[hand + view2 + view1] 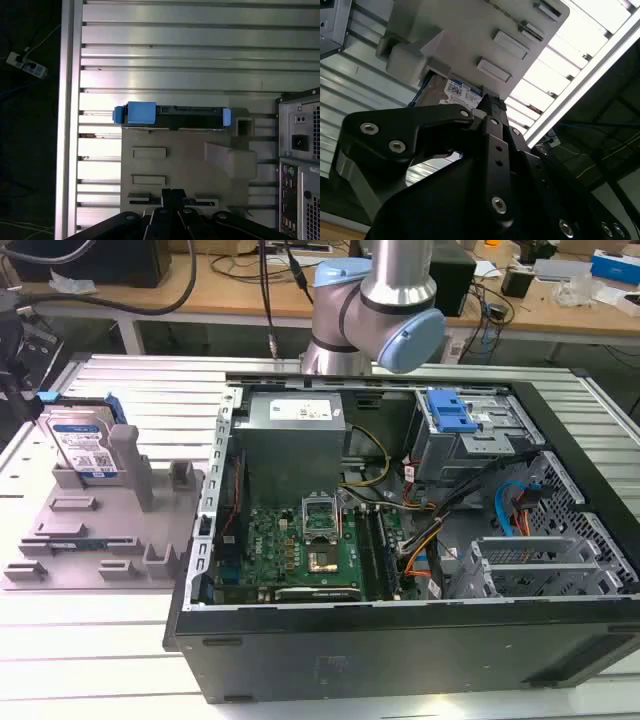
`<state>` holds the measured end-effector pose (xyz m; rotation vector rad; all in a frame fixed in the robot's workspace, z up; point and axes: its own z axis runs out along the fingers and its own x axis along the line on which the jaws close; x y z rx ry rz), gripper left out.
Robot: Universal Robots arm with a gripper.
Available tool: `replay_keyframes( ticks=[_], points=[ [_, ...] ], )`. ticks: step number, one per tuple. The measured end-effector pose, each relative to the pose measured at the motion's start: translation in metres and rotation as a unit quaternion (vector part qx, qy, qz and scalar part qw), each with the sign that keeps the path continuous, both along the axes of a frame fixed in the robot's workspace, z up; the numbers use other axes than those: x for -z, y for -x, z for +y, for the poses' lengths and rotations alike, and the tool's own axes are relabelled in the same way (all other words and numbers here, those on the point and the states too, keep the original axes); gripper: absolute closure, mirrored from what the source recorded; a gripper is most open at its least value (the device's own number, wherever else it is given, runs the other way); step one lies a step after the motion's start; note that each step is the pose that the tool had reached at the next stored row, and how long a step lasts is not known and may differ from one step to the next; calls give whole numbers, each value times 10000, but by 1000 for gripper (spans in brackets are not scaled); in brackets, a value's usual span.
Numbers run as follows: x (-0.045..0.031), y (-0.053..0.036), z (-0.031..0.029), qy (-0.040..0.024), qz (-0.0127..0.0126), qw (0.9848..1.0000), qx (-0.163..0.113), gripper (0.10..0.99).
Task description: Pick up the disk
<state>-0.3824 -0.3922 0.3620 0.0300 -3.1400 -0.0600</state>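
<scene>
At one end of fixture tray [90, 540]: disk [84, 445] standing on edge, label toward tray middle. Over opposite end: end effector [173, 193], drawn narrow, empty. Probably best opened wide, squared to disk's faces.

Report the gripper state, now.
Gripper: closed, holding nothing. The disk stands in the grey tray, apart from it.

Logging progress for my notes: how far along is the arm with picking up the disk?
Nothing done yet: the disk sits in the grey fixture tray beside the open computer case. In hand: the gripper hovers over the tray, apart from the disk. Left: the grasp and lift.
</scene>
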Motion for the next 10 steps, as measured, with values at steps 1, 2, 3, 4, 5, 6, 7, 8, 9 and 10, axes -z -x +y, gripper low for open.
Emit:
replay_keyframes(
  ticks=[1, 2, 3, 4, 5, 6, 7, 8, 9, 10],
  points=[
    [0, 0, 0, 0, 0, 10000, 0, 980],
    [0, 0, 0, 0, 0, 10000, 0, 980],
    [0, 0, 0, 0, 0, 10000, 0, 980],
    [0, 0, 0, 0, 0, 10000, 0, 980],
    [0, 0, 0, 0, 0, 10000, 0, 980],
    [0, 0, 0, 0, 0, 10000, 0, 980],
    [0, 0, 0, 0, 0, 10000, 0, 980],
    [0, 0, 0, 0, 0, 10000, 0, 980],
    [0, 0, 0, 0, 0, 10000, 0, 980],
    [0, 0, 0, 0, 0, 10000, -2, 980]
  ],
)
